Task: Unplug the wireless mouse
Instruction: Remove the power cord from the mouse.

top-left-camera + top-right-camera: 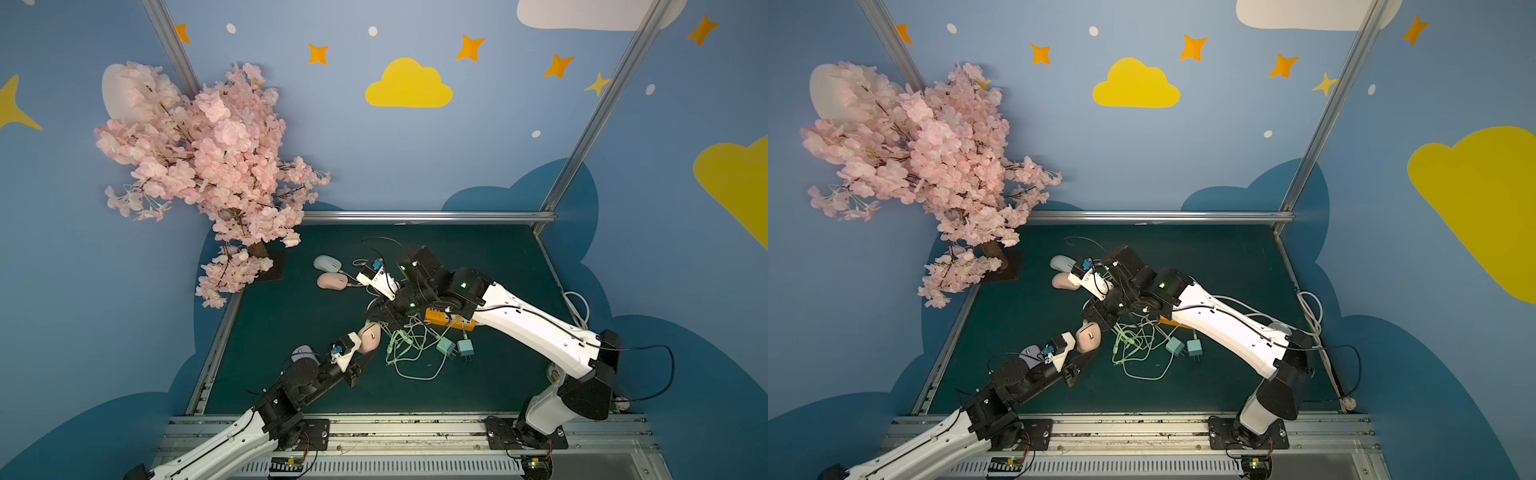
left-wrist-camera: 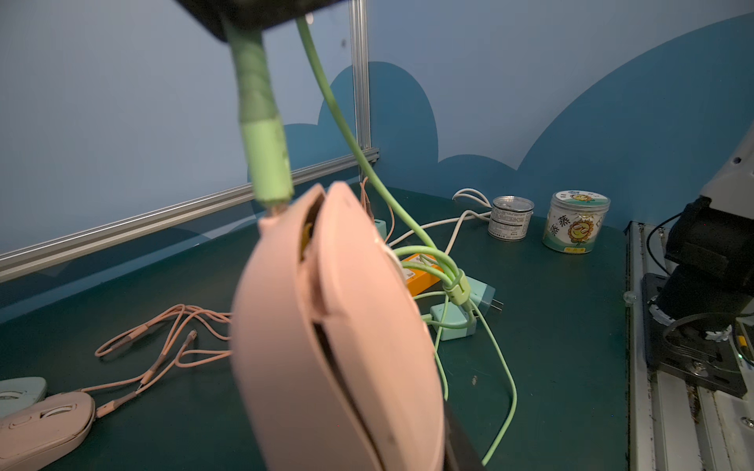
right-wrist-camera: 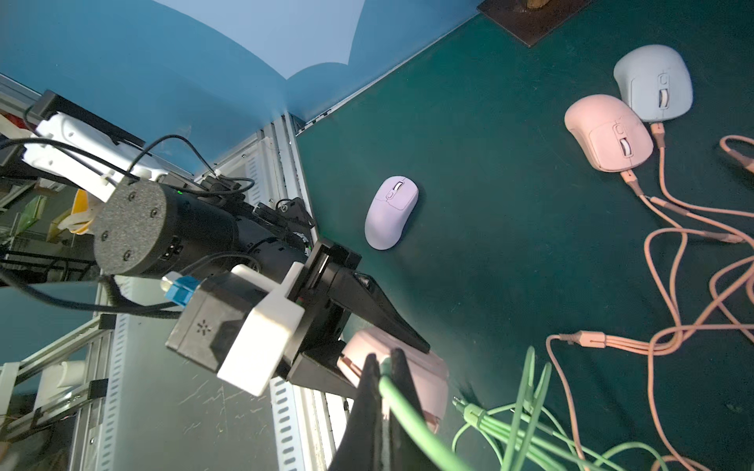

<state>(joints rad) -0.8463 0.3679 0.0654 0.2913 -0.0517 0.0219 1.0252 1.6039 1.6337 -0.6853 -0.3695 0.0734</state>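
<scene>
A pink wireless mouse (image 1: 370, 337) (image 1: 1089, 337) (image 2: 334, 326) is held tilted above the mat, with my left gripper (image 1: 365, 351) shut on its sides. One dark finger (image 2: 461, 448) shows beside it in the left wrist view. A green cable plug (image 2: 265, 163) meets the mouse's front port, and a sliver of its tip shows there. My right gripper (image 1: 372, 321) (image 3: 381, 361) is shut on that green cable (image 3: 408, 412) just behind the plug, right above the mouse (image 3: 412, 367).
On the mat lie a lilac mouse (image 3: 391, 212), another pink mouse (image 3: 608, 134) and a pale blue mouse (image 3: 655, 85) on pink cables. An orange power strip (image 1: 449, 320), two chargers (image 1: 444, 345) and tangled green cable (image 1: 411, 357) sit mid-table. Two cans (image 2: 512, 218) stand far right and a blossom tree (image 1: 208, 166) back left.
</scene>
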